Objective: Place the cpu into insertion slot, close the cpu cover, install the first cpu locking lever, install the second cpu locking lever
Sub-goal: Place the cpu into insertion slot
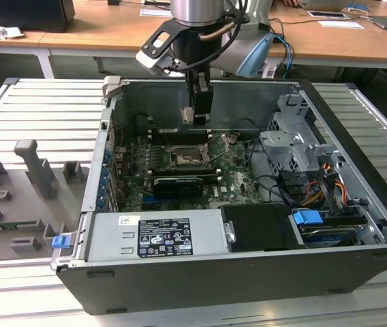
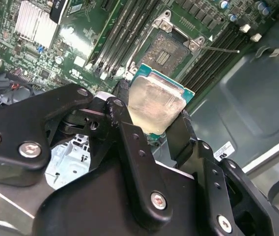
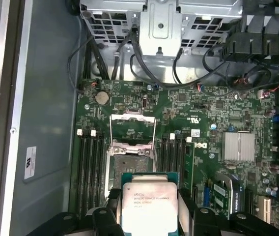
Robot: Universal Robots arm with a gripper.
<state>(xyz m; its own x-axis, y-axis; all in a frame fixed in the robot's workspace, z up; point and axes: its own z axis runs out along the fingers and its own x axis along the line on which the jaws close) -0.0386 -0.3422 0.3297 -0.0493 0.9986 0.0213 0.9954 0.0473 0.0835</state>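
Grey slatted table [image 1: 43, 109] carries an open computer case [image 1: 180, 286]; wooden desks [image 1: 91, 34] behind. Gripper [image 1: 197, 117] clamps the cpu [image 3: 149, 204] above the board near the case's back wall. Insertion slot [image 3: 131, 164] bare, cover [image 3: 132, 129] raised. Fingers hide the cpu's lower edge.

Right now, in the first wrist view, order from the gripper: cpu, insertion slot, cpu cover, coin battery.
1. cpu, held in the gripper.
2. insertion slot, just beyond.
3. cpu cover, open, past the slot.
4. coin battery, farthest.
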